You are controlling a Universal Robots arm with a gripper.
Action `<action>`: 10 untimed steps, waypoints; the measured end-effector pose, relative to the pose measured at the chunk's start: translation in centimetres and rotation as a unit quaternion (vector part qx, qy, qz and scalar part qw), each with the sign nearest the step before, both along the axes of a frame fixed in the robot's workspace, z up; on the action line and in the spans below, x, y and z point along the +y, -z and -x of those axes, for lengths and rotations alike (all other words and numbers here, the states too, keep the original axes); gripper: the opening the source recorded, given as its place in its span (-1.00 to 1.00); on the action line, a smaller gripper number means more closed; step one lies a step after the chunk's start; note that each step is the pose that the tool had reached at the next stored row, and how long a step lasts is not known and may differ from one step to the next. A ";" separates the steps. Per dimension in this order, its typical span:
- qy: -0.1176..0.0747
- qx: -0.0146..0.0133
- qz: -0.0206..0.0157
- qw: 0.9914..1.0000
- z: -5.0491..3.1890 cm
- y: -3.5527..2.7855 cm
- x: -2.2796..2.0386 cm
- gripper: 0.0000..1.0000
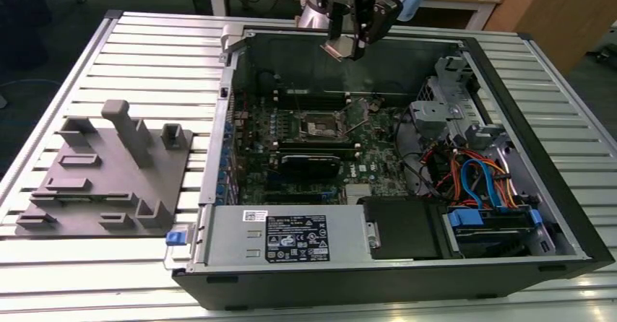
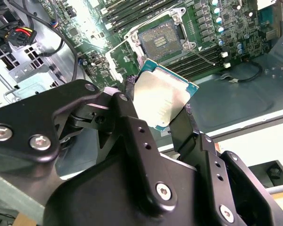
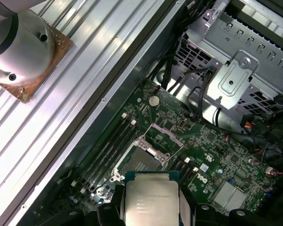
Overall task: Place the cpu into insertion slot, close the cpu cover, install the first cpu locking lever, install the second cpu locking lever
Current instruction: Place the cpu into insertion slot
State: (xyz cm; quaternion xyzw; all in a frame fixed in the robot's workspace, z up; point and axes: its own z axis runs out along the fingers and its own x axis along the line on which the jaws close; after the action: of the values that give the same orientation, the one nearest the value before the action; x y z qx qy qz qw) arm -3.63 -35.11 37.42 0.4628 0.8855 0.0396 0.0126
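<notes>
The biggest danger is the chip (image 2: 162, 99) slipping. The pincer (image 1: 347, 44) pinches it by just two thin edges, with one black finger (image 2: 184, 127) on each side. A small bump could make it twist or fall. It would be a long drop, because the chip hangs high in the air and touches nothing but those fingers. It could land on the green board (image 1: 381, 181) inside the computer case (image 1: 405, 282). The next danger is going in crooked. In the exterior view the chip looks a bit tipped, not level. The slot (image 1: 321, 125) is a small dark square with a silver rim, open and with nothing in it. If one corner went in first, or the chip were turned the wrong way round, the tiny pins inside would likely bend. Pushing down hard would make that worse. The metal walls and the bundle of wires (image 1: 472, 177) at 3 o'clock in the case could also catch the pincer if it came down off to one side. In the exterior view the arm reaches in from the 12 o'clock edge with the pincer pointing down. It hangs above the back wall of the case at 12 o'clock. The slot lies toward 6 o'clock from the chip, well apart from it, near the middle of the board. A grey rack (image 1: 106, 170) sits on the surface (image 1: 115, 279) at 9 o'clock from the case, away from the arm.
</notes>
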 end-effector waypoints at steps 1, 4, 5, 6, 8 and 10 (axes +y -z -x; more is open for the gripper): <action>0.002 0.000 0.000 1.000 0.00 0.01 0.00 0.08; 0.010 0.000 0.000 1.000 0.00 0.02 0.00 0.08; 0.013 0.000 0.000 1.000 0.00 0.02 0.00 0.08; 0.017 0.000 0.000 1.000 0.00 0.02 0.00 0.08; 0.024 0.000 0.000 1.000 0.00 0.03 0.00 0.08; 0.032 0.000 0.000 0.999 0.00 0.03 0.00 0.08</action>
State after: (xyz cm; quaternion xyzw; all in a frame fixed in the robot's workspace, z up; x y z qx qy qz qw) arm -3.63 -35.11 37.39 0.4913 0.8700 0.0391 0.0139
